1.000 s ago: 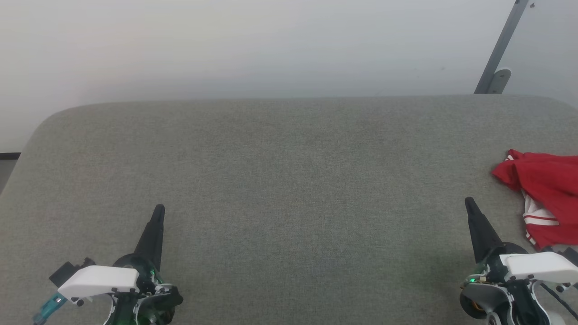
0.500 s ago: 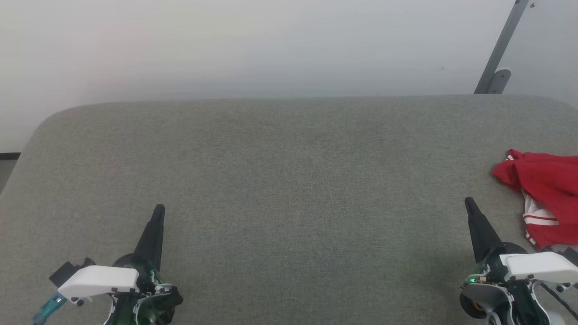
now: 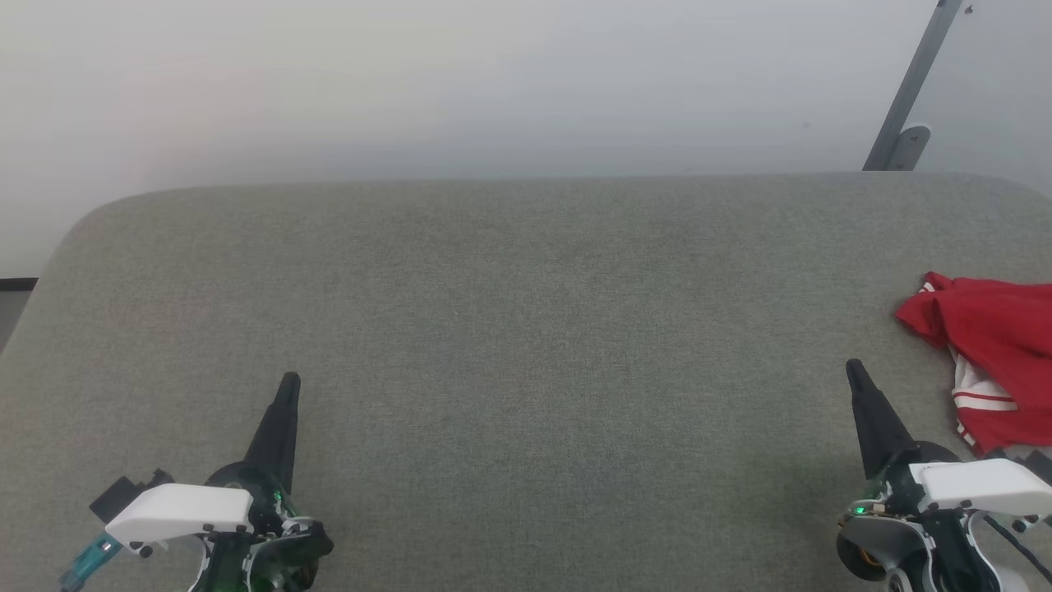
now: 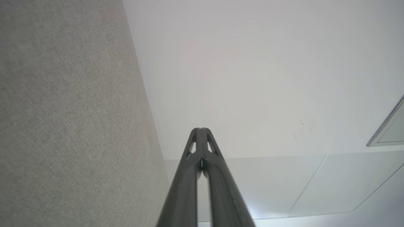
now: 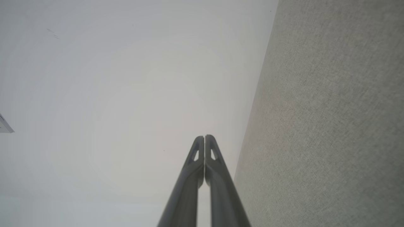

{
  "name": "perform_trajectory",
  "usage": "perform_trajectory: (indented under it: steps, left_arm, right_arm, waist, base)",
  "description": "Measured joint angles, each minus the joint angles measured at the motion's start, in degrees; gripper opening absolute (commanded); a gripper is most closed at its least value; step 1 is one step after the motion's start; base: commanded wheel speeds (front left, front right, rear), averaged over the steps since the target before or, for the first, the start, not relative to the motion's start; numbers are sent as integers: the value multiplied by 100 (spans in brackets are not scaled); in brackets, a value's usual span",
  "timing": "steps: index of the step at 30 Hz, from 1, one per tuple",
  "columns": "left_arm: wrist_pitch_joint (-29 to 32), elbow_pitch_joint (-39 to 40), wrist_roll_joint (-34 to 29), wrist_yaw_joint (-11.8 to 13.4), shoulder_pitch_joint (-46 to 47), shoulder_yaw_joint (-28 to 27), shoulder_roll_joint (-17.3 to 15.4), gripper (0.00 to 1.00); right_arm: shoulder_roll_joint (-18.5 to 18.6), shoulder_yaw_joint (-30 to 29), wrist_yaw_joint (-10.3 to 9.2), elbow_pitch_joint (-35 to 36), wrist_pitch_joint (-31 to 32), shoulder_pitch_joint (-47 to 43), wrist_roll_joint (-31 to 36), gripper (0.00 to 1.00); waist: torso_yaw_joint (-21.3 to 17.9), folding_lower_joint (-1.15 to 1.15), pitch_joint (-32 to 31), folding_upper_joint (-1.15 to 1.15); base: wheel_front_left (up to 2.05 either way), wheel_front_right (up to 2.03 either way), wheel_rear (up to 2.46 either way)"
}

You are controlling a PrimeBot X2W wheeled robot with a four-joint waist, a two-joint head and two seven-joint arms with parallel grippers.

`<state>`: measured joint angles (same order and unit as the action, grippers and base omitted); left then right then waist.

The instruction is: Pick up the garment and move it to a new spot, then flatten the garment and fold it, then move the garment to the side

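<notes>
The garment (image 3: 994, 353), bright red with white panels and striped trim, lies crumpled at the right edge of the grey fabric surface (image 3: 526, 329) and runs out of the head view. My right gripper (image 3: 855, 370) hovers just left of it, fingers pressed together and holding nothing; its tips (image 5: 204, 137) meet in the right wrist view. My left gripper (image 3: 289, 380) hovers at the front left, far from the garment, also shut and empty, its tips (image 4: 200, 130) touching in the left wrist view.
A pale wall (image 3: 493, 82) rises behind the surface's rounded far edge. A grey metal bracket (image 3: 908, 99) leans at the back right. The surface's left corner curves away near a dark strip (image 3: 16, 284).
</notes>
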<state>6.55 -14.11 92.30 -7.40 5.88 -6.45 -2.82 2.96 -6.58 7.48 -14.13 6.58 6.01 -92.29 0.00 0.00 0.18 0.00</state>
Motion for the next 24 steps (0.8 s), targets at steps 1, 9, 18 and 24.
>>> perform_trajectory:
  steps: [1, 9, 18, 24]
  left_arm:
    - [0, 0, 0, 0, 0, 0, 0, 0]
    - [0, 0, 0, 0, 1, 0, 0, 0]
    - [0, 0, 0, 0, 1, 0, 0, 0]
    - [0, 0, 0, 0, 1, 0, 0, 0]
  right_arm:
    - [0, 2, 0, 0, 0, 0, 0, 0]
    - [0, 1, 0, 0, 0, 0, 0, 0]
    - [0, 2, 0, 0, 0, 0, 0, 0]
    - [0, 2, 0, 0, 0, 1, 0, 0]
  waist:
    - [0, 0, 0, 0]
    - [0, 0, 0, 0]
    - [0, 0, 0, 0]
    - [0, 0, 0, 0]
  base:
    - [0, 0, 0]
    - [0, 0, 0]
    - [0, 0, 0]
    - [0, 0, 0]
